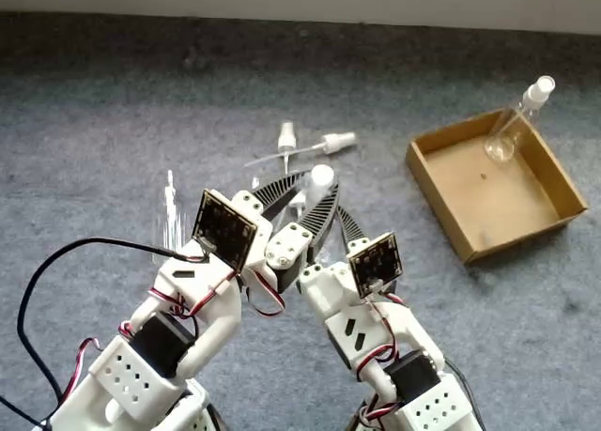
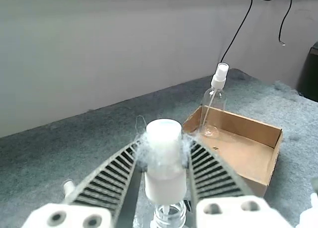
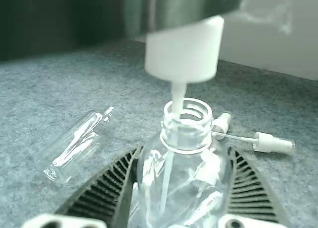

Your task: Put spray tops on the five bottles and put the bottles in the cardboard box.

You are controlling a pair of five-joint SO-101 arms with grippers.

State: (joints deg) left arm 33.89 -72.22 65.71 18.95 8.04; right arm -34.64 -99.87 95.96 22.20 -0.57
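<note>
Item: spray top (image 2: 163, 158), white, upright, pinched at its head by the left gripper (image 2: 164, 149), jaws closed snug on it.
Position: straight above the threaded neck of a clear bottle (image 3: 181, 163), which the right gripper (image 3: 184, 156) clasps upright at mid-table.
Relation: dip tube inside the neck, collar apart from the threads. The two long axes look nearly in line, so a straight descent seems called for.
Nearby: loose spray tops (image 1: 324, 146) just beyond. Bare bottle (image 1: 169, 220) lying to the left. Cardboard box (image 1: 434, 198) to the right, with one capped bottle (image 1: 512, 130) in its far corner.
</note>
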